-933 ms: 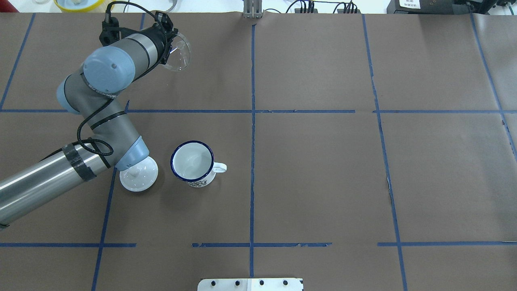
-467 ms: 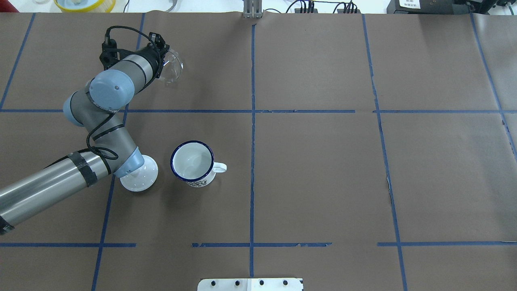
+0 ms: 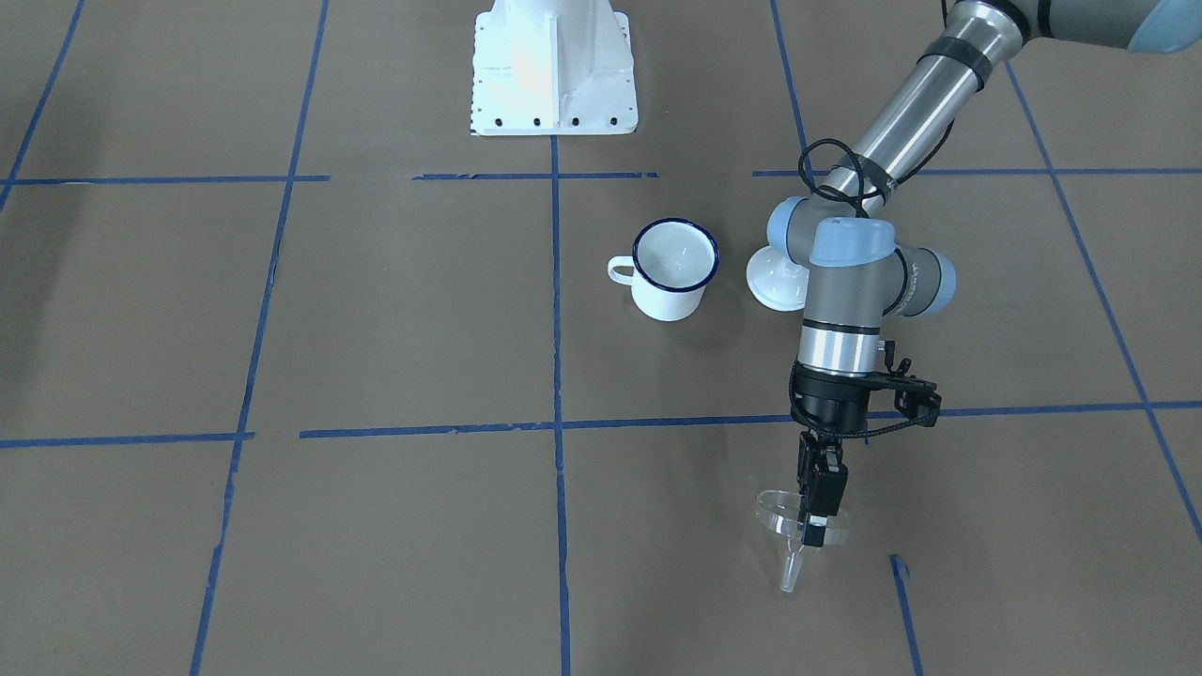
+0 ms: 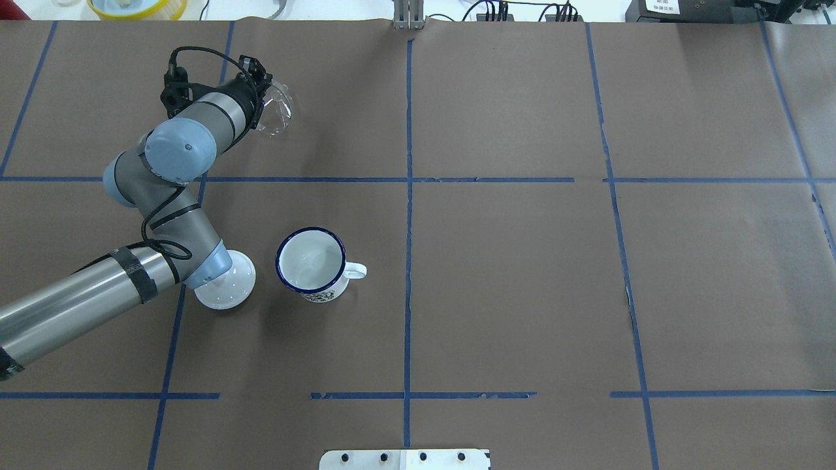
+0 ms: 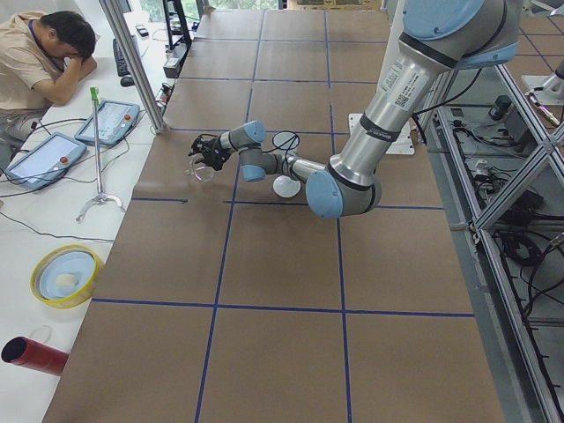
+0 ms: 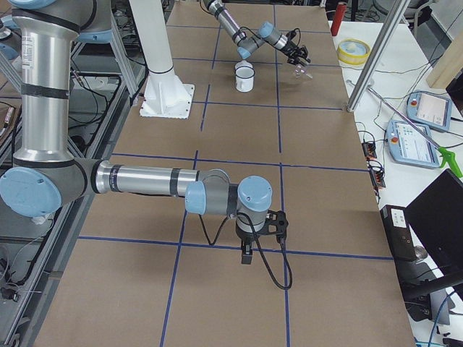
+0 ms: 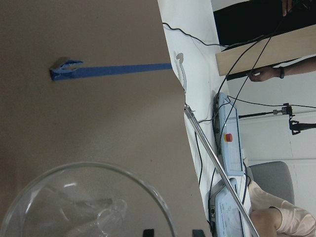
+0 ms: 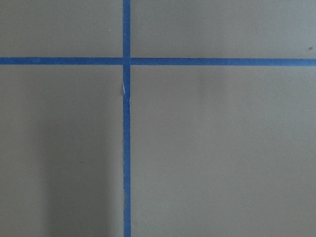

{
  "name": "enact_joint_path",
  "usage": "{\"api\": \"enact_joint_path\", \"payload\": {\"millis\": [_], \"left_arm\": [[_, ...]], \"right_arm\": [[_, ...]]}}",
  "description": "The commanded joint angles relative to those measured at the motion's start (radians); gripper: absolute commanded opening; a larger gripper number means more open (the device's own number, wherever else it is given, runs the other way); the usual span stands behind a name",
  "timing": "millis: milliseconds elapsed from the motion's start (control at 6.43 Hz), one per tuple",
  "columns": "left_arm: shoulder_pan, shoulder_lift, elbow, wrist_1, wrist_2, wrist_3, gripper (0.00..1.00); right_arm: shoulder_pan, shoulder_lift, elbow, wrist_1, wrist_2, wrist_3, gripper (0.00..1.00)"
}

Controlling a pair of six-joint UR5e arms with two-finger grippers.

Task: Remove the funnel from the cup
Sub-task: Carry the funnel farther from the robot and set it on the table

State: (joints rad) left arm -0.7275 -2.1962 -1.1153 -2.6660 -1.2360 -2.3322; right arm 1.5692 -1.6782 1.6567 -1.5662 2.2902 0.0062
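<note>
Clear funnel [image 3: 781, 513] is out of cup [image 4: 310, 260], well apart, approx 11 o'clock from it in overhead view. Tilted to one side, low over brown paper [image 4: 522, 274]; can't tell if tip touches. L gripper [image 3: 815, 528] is at the rim, fingers opening. Cup stands upright w/ handle at 3 o'clock. Just beside cup at 9 o'clock: white lid [image 4: 230, 288]. R gripper [image 6: 246, 257] is low over paper; claw state can't tell.
</note>
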Motion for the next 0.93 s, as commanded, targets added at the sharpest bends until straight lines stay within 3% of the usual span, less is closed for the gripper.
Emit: {"api": "enact_joint_path", "payload": {"millis": [0, 311, 467, 778], "left_arm": [[-0.010, 0.004, -0.067, 0.003, -0.010, 0.109, 1.00], [-0.018, 0.111, -0.273, 0.085, -0.177, 0.326, 1.00], [-0.024, 0.124, -0.407, 0.236, -0.257, 0.438, 1.00], [-0.027, 0.124, -0.654, 0.656, -0.380, 0.708, 1.00]], "right_arm": [[0.000, 0.000, 0.000, 0.000, 0.000, 0.000, 1.00], [0.000, 0.000, 0.000, 0.000, 0.000, 0.000, 1.00], [0.000, 0.000, 0.000, 0.000, 0.000, 0.000, 1.00], [0.000, 0.000, 0.000, 0.000, 0.000, 0.000, 1.00]]}}
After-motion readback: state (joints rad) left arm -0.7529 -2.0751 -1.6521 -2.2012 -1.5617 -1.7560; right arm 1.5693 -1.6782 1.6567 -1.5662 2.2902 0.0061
